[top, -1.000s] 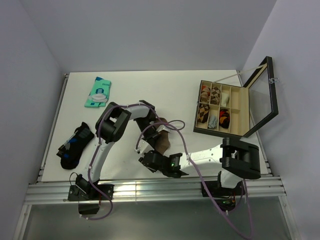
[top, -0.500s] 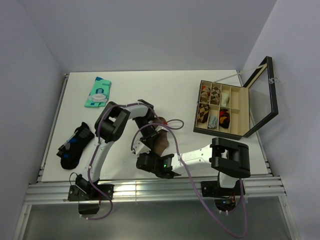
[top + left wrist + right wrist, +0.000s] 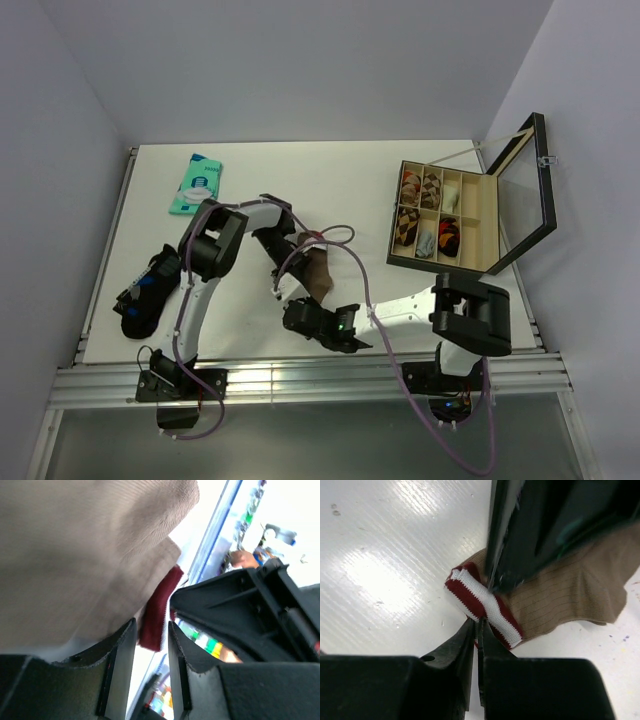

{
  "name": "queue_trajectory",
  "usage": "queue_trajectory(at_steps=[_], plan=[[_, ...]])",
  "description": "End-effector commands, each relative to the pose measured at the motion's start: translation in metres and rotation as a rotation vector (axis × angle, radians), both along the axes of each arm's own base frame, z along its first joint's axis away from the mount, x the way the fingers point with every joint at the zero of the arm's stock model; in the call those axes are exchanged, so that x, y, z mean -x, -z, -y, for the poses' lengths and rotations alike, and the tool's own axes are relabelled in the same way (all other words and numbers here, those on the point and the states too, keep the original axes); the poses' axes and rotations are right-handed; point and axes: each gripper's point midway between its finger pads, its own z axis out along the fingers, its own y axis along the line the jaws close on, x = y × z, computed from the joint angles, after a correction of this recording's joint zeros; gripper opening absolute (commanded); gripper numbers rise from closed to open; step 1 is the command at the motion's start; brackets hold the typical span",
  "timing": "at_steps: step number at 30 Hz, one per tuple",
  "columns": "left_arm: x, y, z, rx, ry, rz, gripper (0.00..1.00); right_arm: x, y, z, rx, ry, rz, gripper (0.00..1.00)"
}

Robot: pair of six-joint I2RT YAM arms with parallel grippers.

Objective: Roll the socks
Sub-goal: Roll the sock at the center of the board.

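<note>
Two socks make up the job, and both are light, limp knit. I judge they will sag, fold and slide on the smooth white surface (image 3: 330, 180) rather than hold a shape, so a roll must be kept pinched or it will likely loosen. The tan-brown ribbed fabric sock with a maroon, white-striped cuff (image 3: 570, 590) lies crumpled near the middle of the table, between the two arms. The black patterned fabric sock (image 3: 148, 290) lies well apart from it, by the left edge. The cuff looks the best place to take hold, being thicker and firmer than the thin body. The right gripper (image 3: 476, 625) has its jaws almost together at the cuff's near edge, seemingly nipping it. The left gripper (image 3: 151, 625) has its jaws apart; the maroon edge shows in the gap unsqueezed, and tan cloth is bunched over one side. Only the right wrist view shows the nip, and only the left wrist view shows the slack gap. Only the top view shows the second sock, the teal flat packet (image 3: 197, 185) toward the far left corner and the open compartmented box (image 3: 470, 200) by the right edge, but neither set of jaws can be read there.
</note>
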Motion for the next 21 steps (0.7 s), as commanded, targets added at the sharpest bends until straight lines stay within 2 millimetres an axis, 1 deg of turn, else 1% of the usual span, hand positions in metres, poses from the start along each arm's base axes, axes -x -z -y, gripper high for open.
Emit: queue_trajectory(at_steps=[1,2,3,4,6,7,10,11,12,13,14,15,16,17,18,19,20,21], plan=[[-0.029,-0.013,0.002,0.096,-0.037,0.165,0.38,0.013,0.006,0.007,-0.062,-0.025,-0.123,0.04],[-0.03,-0.015,0.0,0.097,-0.044,0.166,0.38,0.013,0.004,0.004,-0.088,-0.028,-0.132,0.03],[-0.032,-0.016,-0.002,0.096,-0.054,0.169,0.38,0.017,0.0,0.001,-0.118,-0.049,-0.164,0.03],[-0.034,-0.017,-0.002,0.102,-0.063,0.176,0.38,0.015,0.0,0.004,-0.13,-0.045,-0.182,0.03],[-0.038,-0.02,-0.004,0.105,-0.085,0.188,0.37,0.015,-0.003,0.003,-0.158,-0.056,-0.214,0.02],[-0.042,-0.02,-0.004,0.113,-0.093,0.207,0.37,0.02,-0.004,0.0,-0.174,-0.081,-0.253,0.02],[-0.052,-0.028,-0.009,0.116,-0.146,0.258,0.36,0.019,-0.008,0.001,-0.209,-0.093,-0.303,0.01],[-0.061,-0.033,-0.012,0.127,-0.18,0.309,0.36,0.026,-0.01,-0.003,-0.232,-0.129,-0.346,0.01],[-0.065,-0.036,-0.013,0.132,-0.197,0.336,0.36,0.021,-0.014,-0.001,-0.255,-0.126,-0.366,0.01],[-0.071,-0.039,-0.015,0.136,-0.216,0.368,0.36,0.02,-0.016,0.0,-0.27,-0.13,-0.384,0.01],[-0.083,-0.047,-0.02,0.135,-0.266,0.429,0.35,0.025,-0.017,-0.001,-0.285,-0.16,-0.427,0.01],[-0.09,-0.052,-0.022,0.139,-0.294,0.467,0.35,0.016,-0.02,0.001,-0.302,-0.149,-0.444,0.01],[-0.092,-0.061,-0.027,0.141,-0.325,0.508,0.35,0.014,-0.02,0.002,-0.31,-0.148,-0.461,0.01],[-0.11,-0.067,-0.032,0.141,-0.392,0.568,0.35,0.018,-0.022,0.001,-0.325,-0.181,-0.502,0.01],[-0.116,-0.071,-0.037,0.142,-0.425,0.595,0.35,0.011,-0.022,0.004,-0.336,-0.167,-0.518,0.01],[-0.118,-0.08,-0.042,0.145,-0.451,0.631,0.36,0.009,-0.025,0.002,-0.349,-0.181,-0.536,0.01],[-0.131,-0.085,-0.049,0.143,-0.505,0.675,0.36,0.01,-0.024,0.002,-0.354,-0.192,-0.569,0.01],[-0.135,-0.089,-0.052,0.147,-0.53,0.692,0.36,0.002,-0.026,0.002,-0.371,-0.188,-0.579,0.01]])
